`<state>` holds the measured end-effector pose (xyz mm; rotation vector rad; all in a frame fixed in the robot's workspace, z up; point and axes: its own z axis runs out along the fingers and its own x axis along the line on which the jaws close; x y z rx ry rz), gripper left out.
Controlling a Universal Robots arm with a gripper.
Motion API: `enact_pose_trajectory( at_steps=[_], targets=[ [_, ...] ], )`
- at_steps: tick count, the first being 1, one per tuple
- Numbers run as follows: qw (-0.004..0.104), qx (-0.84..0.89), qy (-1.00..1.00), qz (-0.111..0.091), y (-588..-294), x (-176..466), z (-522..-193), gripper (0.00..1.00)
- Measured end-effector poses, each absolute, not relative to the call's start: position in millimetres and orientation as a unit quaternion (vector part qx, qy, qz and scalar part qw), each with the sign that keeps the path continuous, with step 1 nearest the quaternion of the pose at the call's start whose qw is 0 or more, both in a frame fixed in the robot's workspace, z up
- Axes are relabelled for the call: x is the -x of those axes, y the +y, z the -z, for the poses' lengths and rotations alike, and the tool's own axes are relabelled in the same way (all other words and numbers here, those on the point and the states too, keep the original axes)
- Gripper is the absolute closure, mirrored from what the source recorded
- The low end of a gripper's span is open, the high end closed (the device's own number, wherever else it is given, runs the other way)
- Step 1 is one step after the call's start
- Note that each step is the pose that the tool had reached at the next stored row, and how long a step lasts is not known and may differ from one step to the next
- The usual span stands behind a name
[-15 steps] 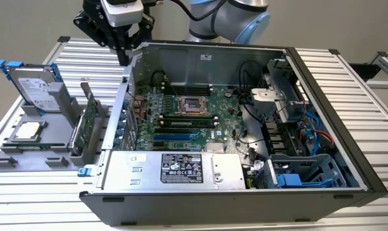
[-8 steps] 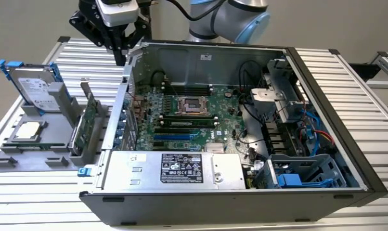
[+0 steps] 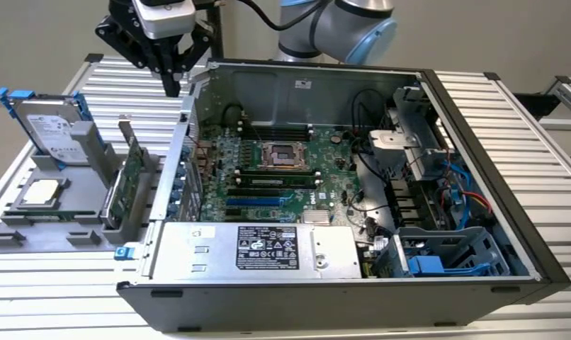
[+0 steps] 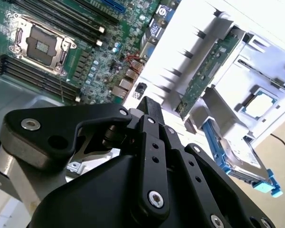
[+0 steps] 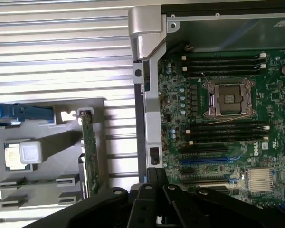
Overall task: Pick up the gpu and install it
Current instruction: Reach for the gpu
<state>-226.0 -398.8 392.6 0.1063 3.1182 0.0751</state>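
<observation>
My gripper (image 3: 172,85) hangs clenched on nothing, fingers pressed together and touching no part, just above the left wall of the open computer case (image 3: 295,88). The gpu (image 3: 127,180) stands on edge in the grey holder (image 3: 11,241) well below me, outside the case on the side next to the motherboard (image 3: 266,180), near the hard drive (image 3: 54,131).

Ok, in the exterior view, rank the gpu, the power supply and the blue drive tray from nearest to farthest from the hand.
1. gpu, upright in the grey rack outside the case, nearest the hand.
2. power supply, along the case's front wall.
3. blue drive tray, front corner at the exterior view's right.
</observation>
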Motion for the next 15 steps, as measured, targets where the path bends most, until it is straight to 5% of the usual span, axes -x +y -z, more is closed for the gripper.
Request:
enact_pose_trajectory(
  at_steps=[15],
  targets=[
    [0.01, -0.034, 0.999, -0.024, -398.8, 237.8, -392.6, 1.0]
  ],
)
